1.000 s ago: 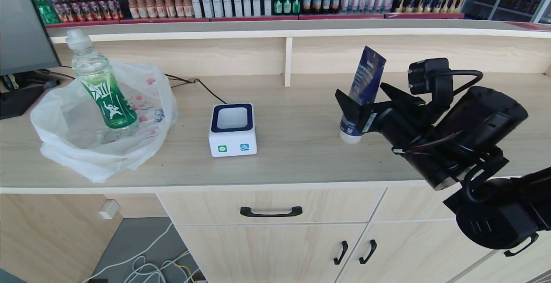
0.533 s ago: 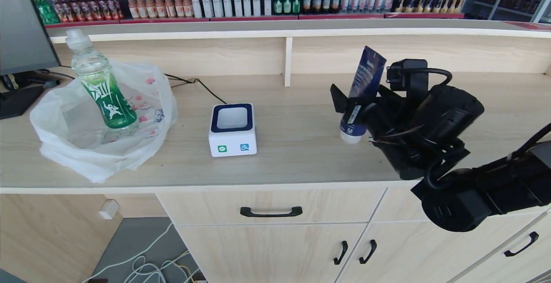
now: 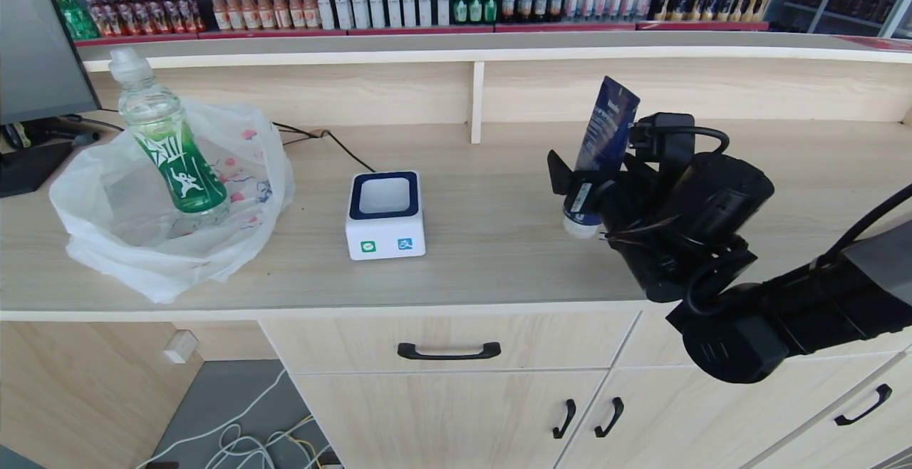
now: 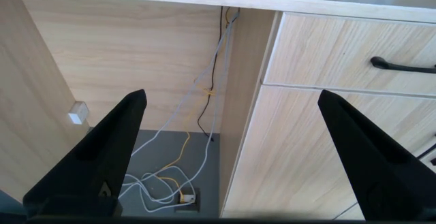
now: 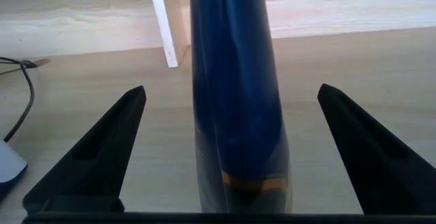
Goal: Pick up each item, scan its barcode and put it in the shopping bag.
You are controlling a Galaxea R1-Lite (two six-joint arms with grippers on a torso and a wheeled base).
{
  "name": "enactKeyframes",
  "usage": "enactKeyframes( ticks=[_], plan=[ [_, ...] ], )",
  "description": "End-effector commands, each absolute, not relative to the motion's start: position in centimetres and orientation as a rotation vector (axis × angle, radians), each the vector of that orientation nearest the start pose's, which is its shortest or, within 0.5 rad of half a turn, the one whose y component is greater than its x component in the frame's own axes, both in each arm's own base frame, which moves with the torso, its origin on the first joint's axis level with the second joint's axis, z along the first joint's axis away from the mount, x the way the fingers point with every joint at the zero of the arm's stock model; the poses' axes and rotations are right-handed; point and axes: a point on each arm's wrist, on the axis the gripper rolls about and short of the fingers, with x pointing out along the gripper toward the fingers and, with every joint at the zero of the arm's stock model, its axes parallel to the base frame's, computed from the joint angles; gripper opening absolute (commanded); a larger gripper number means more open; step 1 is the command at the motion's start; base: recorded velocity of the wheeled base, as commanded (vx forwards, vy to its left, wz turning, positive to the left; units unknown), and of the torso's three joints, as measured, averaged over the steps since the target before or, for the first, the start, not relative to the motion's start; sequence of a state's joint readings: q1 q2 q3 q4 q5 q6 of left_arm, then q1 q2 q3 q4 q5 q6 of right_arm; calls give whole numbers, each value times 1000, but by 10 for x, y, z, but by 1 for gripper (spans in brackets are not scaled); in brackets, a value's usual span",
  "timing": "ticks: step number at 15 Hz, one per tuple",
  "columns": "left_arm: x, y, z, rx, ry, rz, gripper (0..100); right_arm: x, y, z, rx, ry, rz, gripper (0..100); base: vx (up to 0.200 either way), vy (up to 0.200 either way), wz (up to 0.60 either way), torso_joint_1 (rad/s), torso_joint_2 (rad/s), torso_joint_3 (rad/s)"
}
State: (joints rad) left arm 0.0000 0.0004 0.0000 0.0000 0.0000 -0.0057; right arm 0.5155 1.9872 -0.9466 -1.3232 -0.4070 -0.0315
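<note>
Head view shows my right hand (image 3: 593, 173) wide open around the standing tube (image 3: 607, 123), cap down on the surface (image 3: 499, 255); ungripped, I judge, bracketed for a squeeze; left hand (image 4: 231, 98) hangs open below.

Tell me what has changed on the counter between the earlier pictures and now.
The right gripper has moved forward and to the robot's left, so the blue tube now stands deeper between its open fingers. It has not been gripped yet. The tube, standing cap-down on the counter, has not moved. The green bottle in the shopping bag and the scanner stayed as they were.
</note>
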Motion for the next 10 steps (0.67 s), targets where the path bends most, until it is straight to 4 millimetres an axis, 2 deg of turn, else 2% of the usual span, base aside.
enactKeyframes(
  ticks=[1,10],
  plan=[
    [-23,0,75,-6,0,0,100,329,176,187,90,-248,106,100,0,0,0,0,0,0],
    [-23,0,75,-6,0,-2,100,336,170,184,55,-249,124,100,0,0,0,0,0,0]
  ],
)
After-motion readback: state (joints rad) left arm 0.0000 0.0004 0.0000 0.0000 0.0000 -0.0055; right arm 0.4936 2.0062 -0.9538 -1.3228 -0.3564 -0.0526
